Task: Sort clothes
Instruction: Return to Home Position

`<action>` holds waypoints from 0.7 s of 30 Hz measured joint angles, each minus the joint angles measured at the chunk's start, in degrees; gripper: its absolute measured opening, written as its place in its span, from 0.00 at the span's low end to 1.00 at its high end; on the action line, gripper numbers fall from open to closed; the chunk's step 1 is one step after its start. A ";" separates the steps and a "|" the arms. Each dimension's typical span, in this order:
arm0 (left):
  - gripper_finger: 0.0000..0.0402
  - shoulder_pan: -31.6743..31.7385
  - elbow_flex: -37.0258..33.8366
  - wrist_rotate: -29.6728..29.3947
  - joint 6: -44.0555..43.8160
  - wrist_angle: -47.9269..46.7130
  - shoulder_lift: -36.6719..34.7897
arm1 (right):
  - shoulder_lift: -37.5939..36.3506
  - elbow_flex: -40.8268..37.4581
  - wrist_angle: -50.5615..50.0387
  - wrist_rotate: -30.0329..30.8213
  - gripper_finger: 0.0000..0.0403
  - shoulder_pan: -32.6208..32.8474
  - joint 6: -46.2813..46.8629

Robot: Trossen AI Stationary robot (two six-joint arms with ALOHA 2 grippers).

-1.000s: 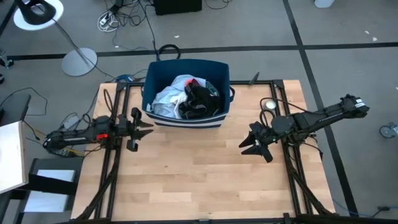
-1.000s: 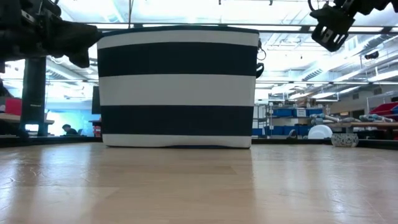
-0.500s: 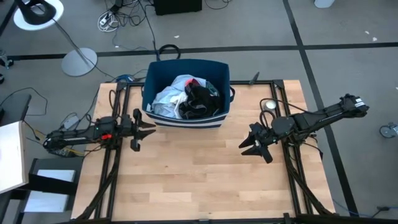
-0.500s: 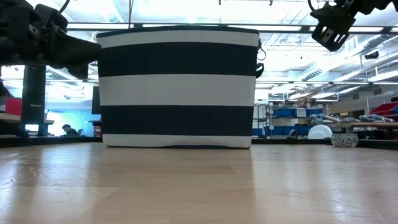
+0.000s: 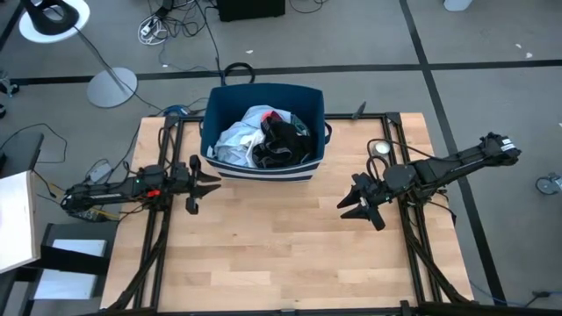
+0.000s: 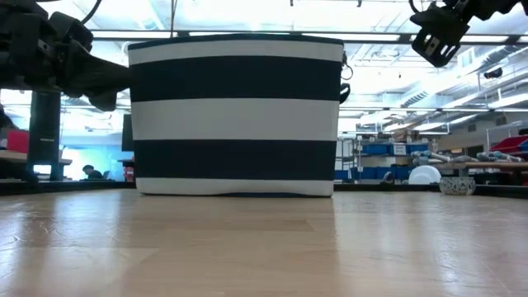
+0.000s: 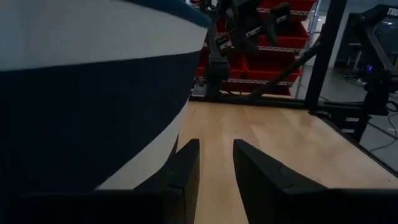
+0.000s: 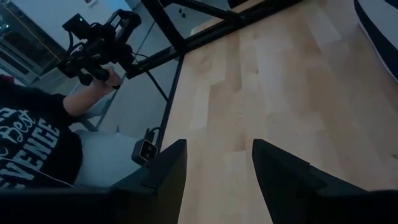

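Observation:
The clothes (image 5: 262, 139) lie heaped inside a navy bin with white stripes (image 5: 303, 167) at the table's far middle: a white and light blue piece (image 5: 239, 140), a black piece (image 5: 283, 142) and a bit of red. My left gripper (image 5: 211, 182) hovers level just left of the bin's near left corner, open and holding nothing (image 7: 216, 168). My right gripper (image 5: 349, 200) hangs over the table to the right of the bin, open with nothing between its fingers (image 8: 217, 165). In the low view the bin (image 6: 235, 115) hides the clothes.
Bare wooden table top (image 5: 272, 246) stretches in front of the bin and between the arms. Black frame rails (image 5: 162, 228) run along both sides. A person in a black printed T-shirt (image 8: 34, 146) sits beyond the table's edge, a hand on a black device (image 8: 102, 46).
My left gripper has tipped its fingers down to level beside the bin's left wall and stayed open. The right arm, the bin and the clothes have kept still.

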 joint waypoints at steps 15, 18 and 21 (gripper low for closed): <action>0.26 0.00 0.00 0.13 -1.22 0.08 0.07 | 0.00 -4.48 2.18 8.05 0.46 -0.02 -11.49; 0.26 0.00 0.00 0.15 -1.22 0.09 0.07 | -0.02 -9.01 7.05 11.17 0.46 -0.13 -11.87; 0.26 0.00 0.00 0.17 -1.22 0.10 0.07 | 0.00 -14.71 15.77 14.55 0.46 -0.17 -13.63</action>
